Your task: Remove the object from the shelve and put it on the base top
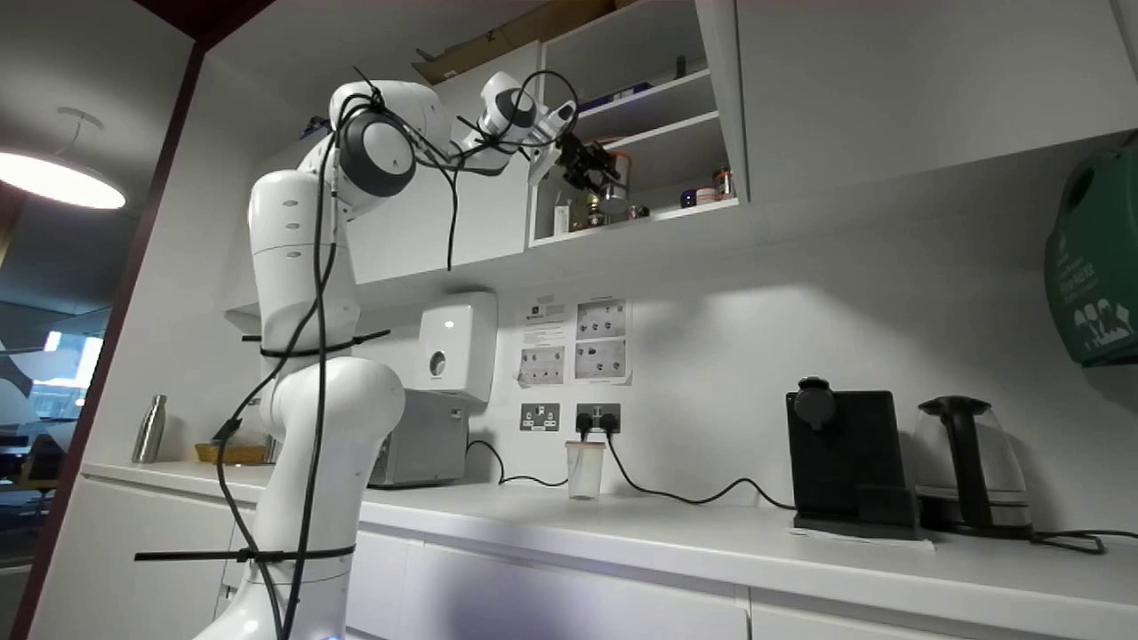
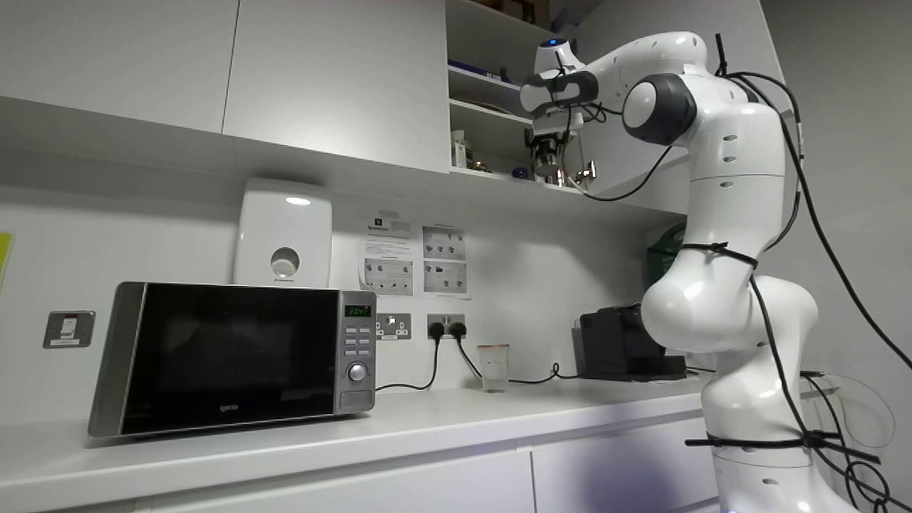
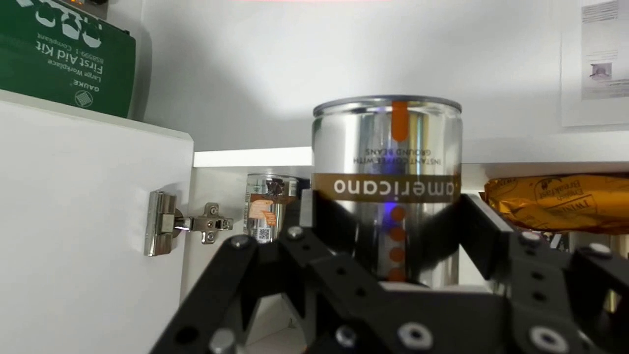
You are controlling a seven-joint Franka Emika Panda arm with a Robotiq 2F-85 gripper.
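A pendant lamp (image 1: 60, 180) glares, upper left, in an exterior view; soft shadows dim the wall (image 1: 729, 364); wrist view, lower foreground blurred.

In both exterior views we look up at the wall cabinet (image 1: 676, 156) from below, standing back, arm (image 1: 289, 231) and worktop (image 1: 524, 507) shared. Wrist view upside down: we face the cabinet up close, the can (image 3: 388, 142) nearest.
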